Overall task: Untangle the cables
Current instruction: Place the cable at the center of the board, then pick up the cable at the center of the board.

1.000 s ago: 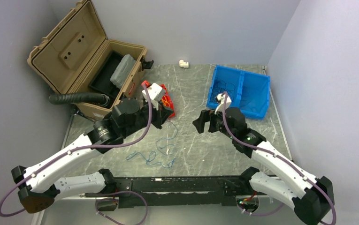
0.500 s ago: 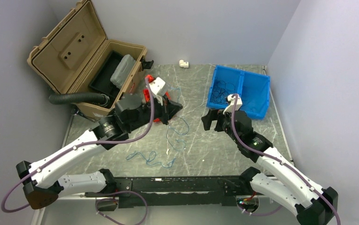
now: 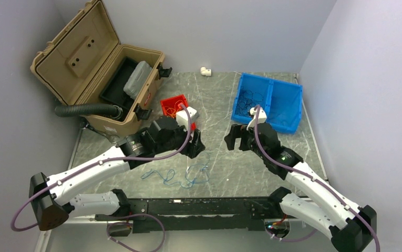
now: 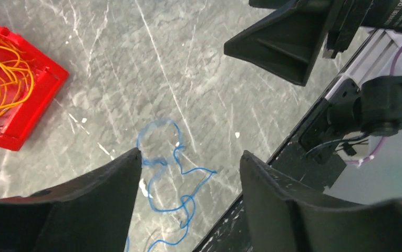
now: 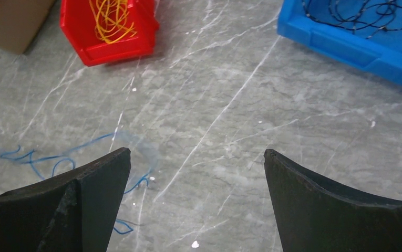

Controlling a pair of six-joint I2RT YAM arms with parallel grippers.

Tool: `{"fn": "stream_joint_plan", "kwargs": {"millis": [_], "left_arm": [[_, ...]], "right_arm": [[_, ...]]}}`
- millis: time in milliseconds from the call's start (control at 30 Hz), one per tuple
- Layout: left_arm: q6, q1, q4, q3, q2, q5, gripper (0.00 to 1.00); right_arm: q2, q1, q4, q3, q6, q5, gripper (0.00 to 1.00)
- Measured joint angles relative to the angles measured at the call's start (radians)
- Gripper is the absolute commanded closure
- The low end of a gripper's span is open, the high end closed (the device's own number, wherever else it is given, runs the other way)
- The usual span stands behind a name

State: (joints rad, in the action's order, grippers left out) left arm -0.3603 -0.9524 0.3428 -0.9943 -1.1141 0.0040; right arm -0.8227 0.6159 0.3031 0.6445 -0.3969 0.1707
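- Left claw (image 4: 188,169): jaws about three-quarters open and holding nothing. It hangs well above the middle of the bench, a little toward the near edge.
- Blue cable (image 4: 188,200): loose on the bench right under the left claw. In the wrist view part of it shows in the gap between the two fingers, and it does not touch either one.
- The blue cable's long run goes left to right along the near edge, with loops at its right end below the claw.
- Right claw (image 5: 196,153): jaws wide open and empty, to the right of the cable and apart from it. The left arm is the nearer one, I judge.
- Red bin (image 3: 173,105): one, behind the left claw, holding a bundle of orange cables (image 5: 106,20).
- Blue bin (image 3: 288,113): one, at the far right corner, with two compartments. Dark cables (image 3: 251,97) lie in its left one.
- Count: two claws, two bins, three colours of cable. I cannot tell the number of strands in any colour.
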Motion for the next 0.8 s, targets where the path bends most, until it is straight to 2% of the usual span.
{"fn": "stream_joint_plan", "kwargs": {"millis": [67,133,400,800], "left_arm": [[0.001,0.000,0.029,-0.005,0.004,-0.005,0.04],[0.002,0.000,0.053,-0.005,0.019,-0.021,0.01],[0.004,0.013,0.167,-0.021,0.156,-0.127,0.01],[0.081,0.090,0.364,-0.029,0.312,-0.277,0.01]], "right_arm": [[-0.003,0.000,0.003,0.002,0.000,-0.029,0.00],[-0.013,0.000,0.004,0.011,0.001,-0.063,0.00],[-0.094,0.000,0.003,0.033,0.002,-0.191,0.00],[-0.154,0.008,0.000,0.060,0.008,-0.251,0.00]]}}
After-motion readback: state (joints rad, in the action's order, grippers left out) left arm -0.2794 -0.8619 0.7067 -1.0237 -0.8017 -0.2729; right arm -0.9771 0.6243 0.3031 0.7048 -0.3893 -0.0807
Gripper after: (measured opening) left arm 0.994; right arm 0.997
